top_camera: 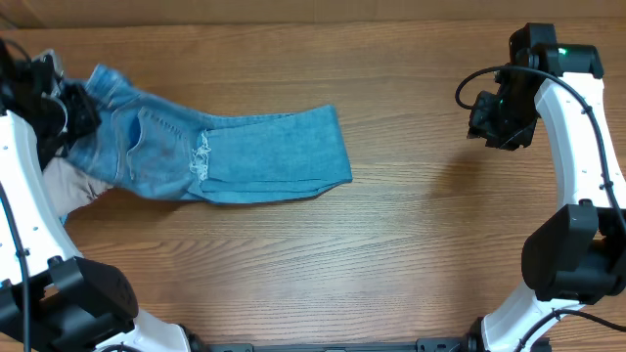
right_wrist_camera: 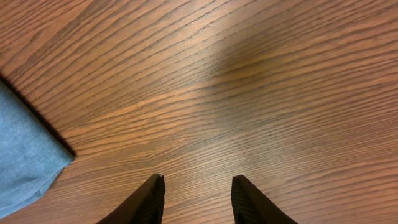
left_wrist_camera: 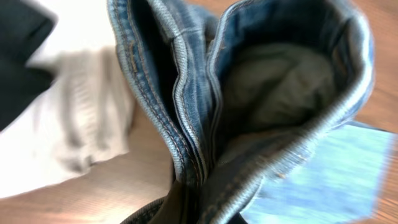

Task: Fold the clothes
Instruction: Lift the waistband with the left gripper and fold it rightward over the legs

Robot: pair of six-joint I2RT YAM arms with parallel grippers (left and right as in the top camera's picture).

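**Left claw grips jeans at the waistband; right claw open over bare wood**

The jeans (top_camera: 235, 156) stretch from the raised left claw down to the worktop (top_camera: 411, 254) as a long folded band. It runs from 9 o'clock toward the centre, and its squared end stops just right of the middle. The waistband end is bunched at the 9 o'clock edge, where the left claw (top_camera: 83, 122) holds it up.

In the left wrist view, stitched denim folds fill the frame and narrow down into the claw, which is clamped on them. The cloth hides most of its fingers. A white garment (left_wrist_camera: 68, 124) lies under and beside that end, and a black garment (left_wrist_camera: 18, 56) shows in the corner.

The right claw (top_camera: 499, 122) hangs at 2 o'clock, well apart from the jeans. Its fingers (right_wrist_camera: 149, 199) are spread with only wood grain between them. One corner of denim shows at the 8 o'clock edge of its view.
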